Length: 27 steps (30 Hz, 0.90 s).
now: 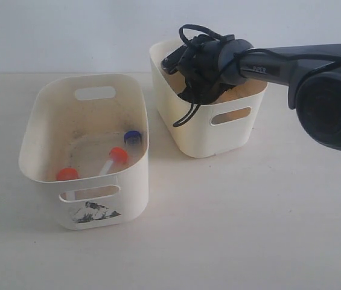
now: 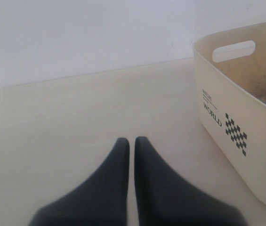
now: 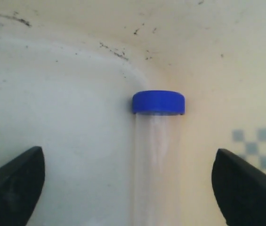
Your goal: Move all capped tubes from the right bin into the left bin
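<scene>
The smaller right bin (image 1: 209, 130) stands at the back, and my right arm's wrist (image 1: 203, 66) dips into it, hiding the fingers there. In the right wrist view my right gripper (image 3: 130, 188) is open inside that bin, its jaws wide apart on either side of a clear tube with a blue cap (image 3: 158, 102) lying by the wall. The larger left bin (image 1: 86, 211) holds two orange-capped tubes (image 1: 67, 174) (image 1: 118, 155) and a blue-capped one (image 1: 133, 137). My left gripper (image 2: 132, 141) is shut on nothing, well up over the table beside the left bin (image 2: 236, 117).
A faint chequered mark (image 3: 257, 141) shows through the right bin's inner wall. The left bin carries a torn black mark (image 1: 92, 212) under its front slot and printed text with a chequered mark (image 2: 235, 133) on its side. The cream table (image 1: 248, 229) ends at a pale wall.
</scene>
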Each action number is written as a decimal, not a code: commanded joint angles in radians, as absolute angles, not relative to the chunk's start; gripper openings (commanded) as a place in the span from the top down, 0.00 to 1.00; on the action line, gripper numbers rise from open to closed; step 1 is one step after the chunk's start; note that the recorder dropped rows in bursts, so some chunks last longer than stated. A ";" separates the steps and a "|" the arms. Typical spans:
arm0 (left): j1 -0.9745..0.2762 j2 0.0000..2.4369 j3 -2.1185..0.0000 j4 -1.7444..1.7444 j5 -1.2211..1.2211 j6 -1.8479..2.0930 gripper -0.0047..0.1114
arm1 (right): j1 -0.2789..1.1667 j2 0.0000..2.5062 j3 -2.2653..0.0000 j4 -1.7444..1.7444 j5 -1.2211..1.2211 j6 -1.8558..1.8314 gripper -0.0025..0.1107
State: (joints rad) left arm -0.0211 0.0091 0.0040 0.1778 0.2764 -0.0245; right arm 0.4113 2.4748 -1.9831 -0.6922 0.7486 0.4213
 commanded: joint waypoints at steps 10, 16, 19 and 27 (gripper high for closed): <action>-0.020 0.007 0.000 0.177 0.261 -0.036 0.92 | 0.399 2.508 -1.966 -0.592 0.764 0.387 0.17; -0.020 0.007 0.000 0.177 0.261 -0.036 0.92 | 0.399 2.537 -1.966 -0.508 0.776 0.354 0.17; -0.020 0.007 0.000 0.177 0.261 -0.036 0.92 | 0.399 2.553 -1.966 -0.498 0.781 0.349 0.17; -0.020 0.007 0.000 0.177 0.261 -0.036 0.92 | 0.399 2.556 -1.966 -0.498 0.781 0.361 0.36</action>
State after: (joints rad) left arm -0.0211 0.0091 0.0040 0.1778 0.2764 -0.0245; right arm 0.4038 2.4915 -1.9942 -0.5481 0.7097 0.3752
